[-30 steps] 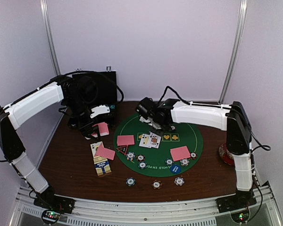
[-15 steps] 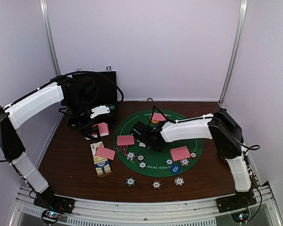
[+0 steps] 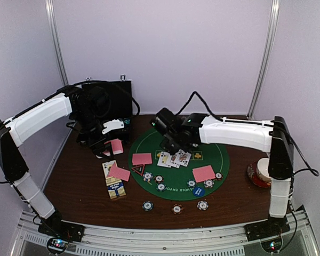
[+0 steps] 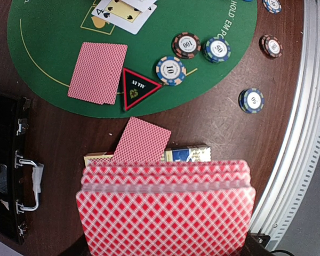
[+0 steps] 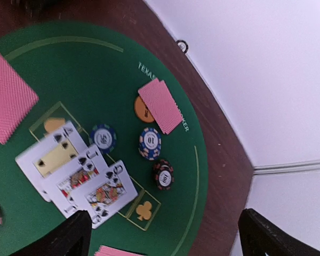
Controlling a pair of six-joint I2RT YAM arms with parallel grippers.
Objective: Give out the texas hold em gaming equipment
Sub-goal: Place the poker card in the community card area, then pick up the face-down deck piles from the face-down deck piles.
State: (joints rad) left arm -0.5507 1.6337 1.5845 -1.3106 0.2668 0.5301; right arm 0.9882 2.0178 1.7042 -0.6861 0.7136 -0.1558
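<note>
Left gripper [image 4: 168, 248] clamps the pink-backed deck [image 4: 165, 208] over the table, at 9 o'clock of the mat [image 3: 213, 154]. Right gripper [image 5: 168, 237] is wide and empty above the face-up cards [image 5: 77, 173] at mat centre. Risk: fingers descending here could snag the overlapped cards and skew the row.

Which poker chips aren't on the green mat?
The three chips in a row at the front: they lie on bare brown table, not the mat.
</note>
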